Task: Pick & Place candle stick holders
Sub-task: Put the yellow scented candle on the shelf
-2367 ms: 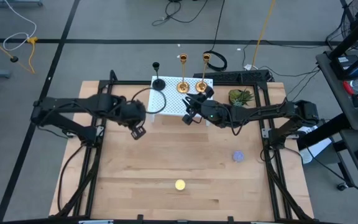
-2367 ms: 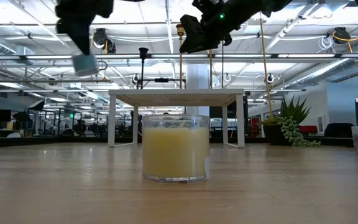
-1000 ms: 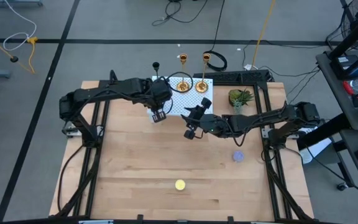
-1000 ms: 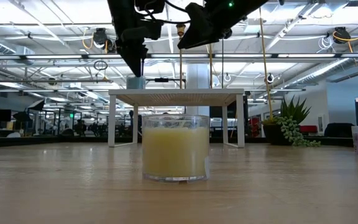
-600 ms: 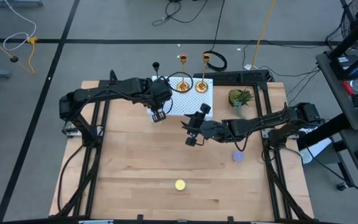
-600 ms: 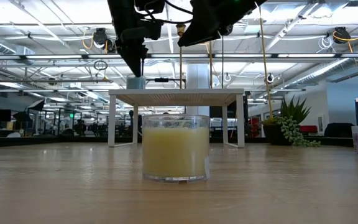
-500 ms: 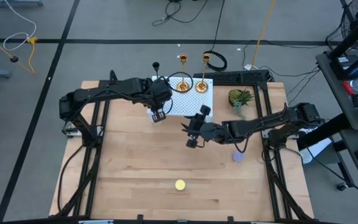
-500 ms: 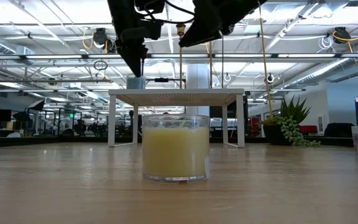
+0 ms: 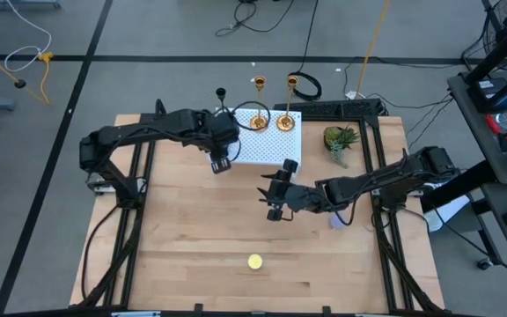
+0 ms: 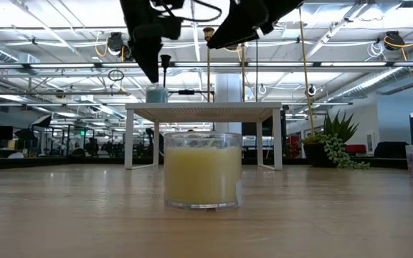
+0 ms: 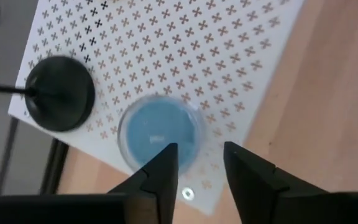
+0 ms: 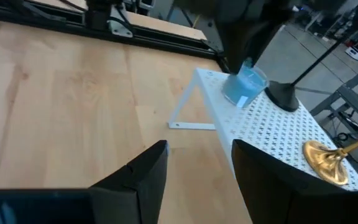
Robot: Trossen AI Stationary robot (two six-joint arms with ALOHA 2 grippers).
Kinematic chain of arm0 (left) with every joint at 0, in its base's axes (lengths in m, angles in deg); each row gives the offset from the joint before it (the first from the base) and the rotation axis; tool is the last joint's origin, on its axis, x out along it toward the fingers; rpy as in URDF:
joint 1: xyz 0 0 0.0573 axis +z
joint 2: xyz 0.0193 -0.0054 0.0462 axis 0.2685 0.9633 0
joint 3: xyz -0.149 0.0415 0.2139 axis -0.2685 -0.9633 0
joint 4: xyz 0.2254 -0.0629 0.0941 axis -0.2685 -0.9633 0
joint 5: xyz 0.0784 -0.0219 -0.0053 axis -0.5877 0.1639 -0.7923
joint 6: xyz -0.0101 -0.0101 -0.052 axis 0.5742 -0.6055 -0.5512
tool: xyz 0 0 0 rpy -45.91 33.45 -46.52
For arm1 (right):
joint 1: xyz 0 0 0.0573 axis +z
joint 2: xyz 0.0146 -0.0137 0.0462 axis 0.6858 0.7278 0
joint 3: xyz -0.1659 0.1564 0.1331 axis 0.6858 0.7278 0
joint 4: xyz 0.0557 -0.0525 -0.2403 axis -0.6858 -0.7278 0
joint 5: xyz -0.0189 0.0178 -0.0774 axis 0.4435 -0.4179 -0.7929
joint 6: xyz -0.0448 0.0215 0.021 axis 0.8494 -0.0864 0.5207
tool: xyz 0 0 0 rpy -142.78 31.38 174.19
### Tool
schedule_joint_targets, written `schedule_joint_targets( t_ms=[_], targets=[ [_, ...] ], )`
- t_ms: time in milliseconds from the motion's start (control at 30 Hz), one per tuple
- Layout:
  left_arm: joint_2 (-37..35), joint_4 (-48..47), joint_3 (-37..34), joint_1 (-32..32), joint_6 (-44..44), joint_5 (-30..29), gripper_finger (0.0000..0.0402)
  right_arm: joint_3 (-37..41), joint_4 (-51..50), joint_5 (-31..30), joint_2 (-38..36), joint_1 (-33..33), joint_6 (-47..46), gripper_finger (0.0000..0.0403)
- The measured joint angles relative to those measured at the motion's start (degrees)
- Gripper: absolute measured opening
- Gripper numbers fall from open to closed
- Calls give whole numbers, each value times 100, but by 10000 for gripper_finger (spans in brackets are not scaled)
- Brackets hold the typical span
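Note:
Three candle stick holders stand by their round bases on the white perforated rack (image 9: 267,148) at the table's far side: a black one (image 9: 222,93) and two gold ones (image 9: 259,121) (image 9: 285,122). My left gripper (image 9: 219,164) is open and empty over the rack's near left corner. In its wrist view (image 11: 197,163) it is just above a blue candle (image 11: 160,134) that rests on the rack beside the black holder's base (image 11: 61,93). My right gripper (image 9: 274,210) is open and empty above the table's middle, near of the rack (image 12: 266,127).
A yellow candle (image 9: 254,261) sits near the table's near edge, large in the low view (image 10: 202,169). A purple candle (image 9: 338,221) lies at the right under my right arm. A potted plant (image 9: 340,137) stands right of the rack. Bare wood lies between.
My left gripper has gone right and farther, to the rack, and let go of the blue candle, which now rests on the rack. My right gripper has gone toward the table's near edge, away from the rack.

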Motion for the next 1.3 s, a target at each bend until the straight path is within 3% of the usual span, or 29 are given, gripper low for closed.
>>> schedule_joint_targets(
  t_ms=[433, 667, 800, 967, 1300],
  targets=[
    [-1404, -50, 0, -660, -323, 252, 145, 0, -1167, 33, -97, 101, -1219, 183],
    [-1405, -280, -2, -1414, -358, 268, 145, -2, -2639, 1147, -632, 216, -2383, 183],
    [-1172, -171, -7, -1840, -448, 267, 145, 36, -3203, 1131, -827, 385, -2890, 183],
    [-763, 122, -7, -2168, -378, 357, 145, 499, -2741, 1032, -1054, 453, -2881, 183],
    [65, 969, -7, -2469, 945, 1580, 145, 1280, -1645, 1077, -1428, 63, -2431, 183]
  ],
)
